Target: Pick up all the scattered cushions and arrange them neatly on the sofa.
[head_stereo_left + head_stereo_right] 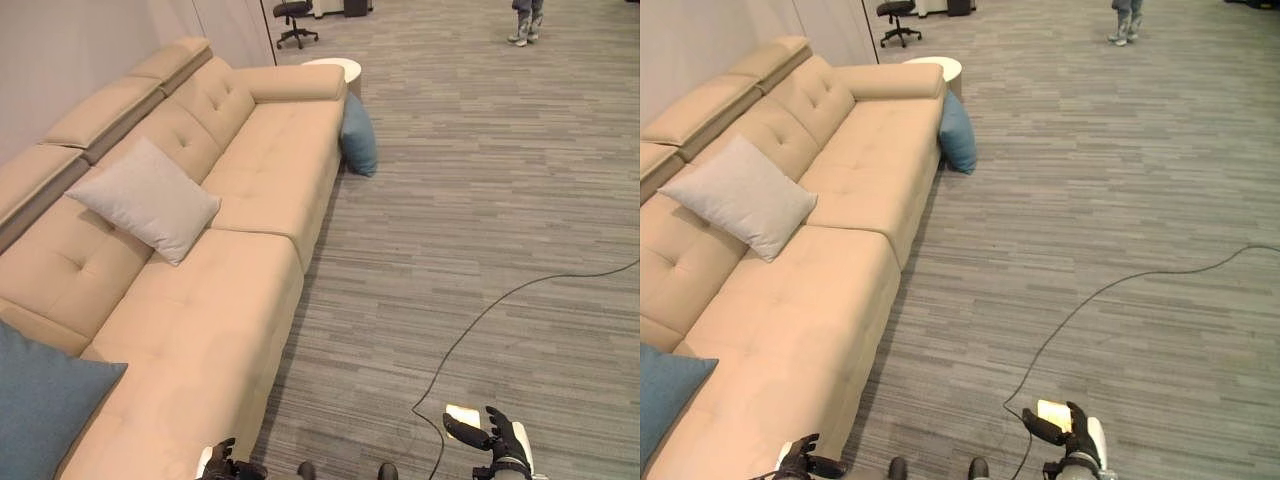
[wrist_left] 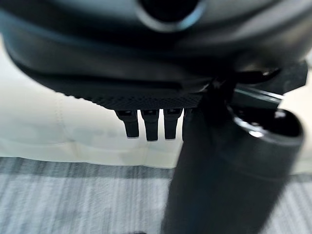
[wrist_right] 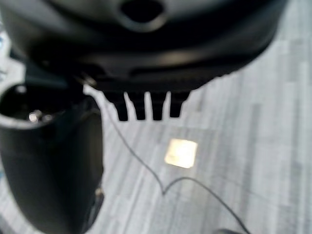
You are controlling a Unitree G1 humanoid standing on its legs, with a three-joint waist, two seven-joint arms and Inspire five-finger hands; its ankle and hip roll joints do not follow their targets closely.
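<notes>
two hands (image 1: 495, 440) low; three cushions (image 1: 147, 197), one sofa (image 1: 215, 330).

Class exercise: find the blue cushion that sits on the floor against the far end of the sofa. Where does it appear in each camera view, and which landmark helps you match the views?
Left eye view: blue fabric cushion on the floor, upper middle, leaning on the beige sofa's far end.
Right eye view: same cushion, upper middle, a little further left.
Left wrist view: not in it.
Right wrist view: not in it.
Shared landmark: the round white side table just beyond the sofa's armrest.
</notes>
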